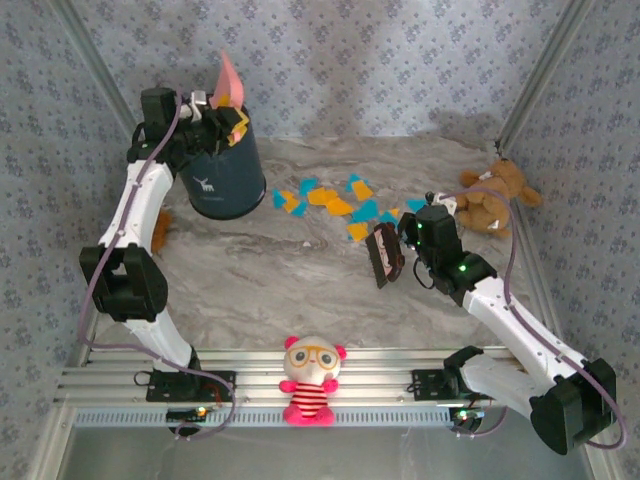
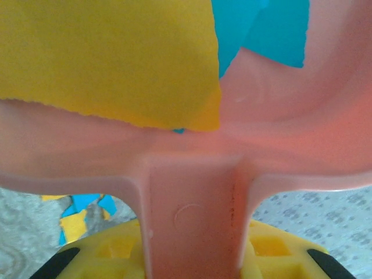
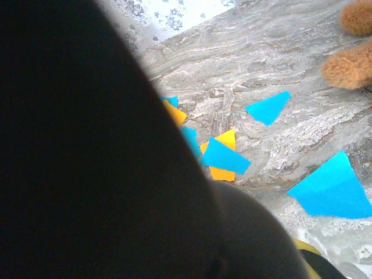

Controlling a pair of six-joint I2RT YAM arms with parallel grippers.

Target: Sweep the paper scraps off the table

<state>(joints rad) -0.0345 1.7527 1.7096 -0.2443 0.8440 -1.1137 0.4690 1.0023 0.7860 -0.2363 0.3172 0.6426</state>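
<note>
- Left gripper point(image 2: 192, 256): jaws pinched tight on the pink dustpan point(image 2: 279, 133) handle.
- Orange and teal paper scraps point(image 2: 110, 58) lay in the pan, just beyond the jaws.
- Dark blue bucket point(image 1: 225, 175) stood beneath them.
- Right gripper point(image 1: 405, 243): jaws clamped on a dark hand brush point(image 1: 383, 257).
- Loose scraps point(image 1: 330, 198) lay on the table point(image 1: 280, 280) ahead of the brush.
- Brown teddy bear point(image 1: 490, 197) sat farther right.
</note>
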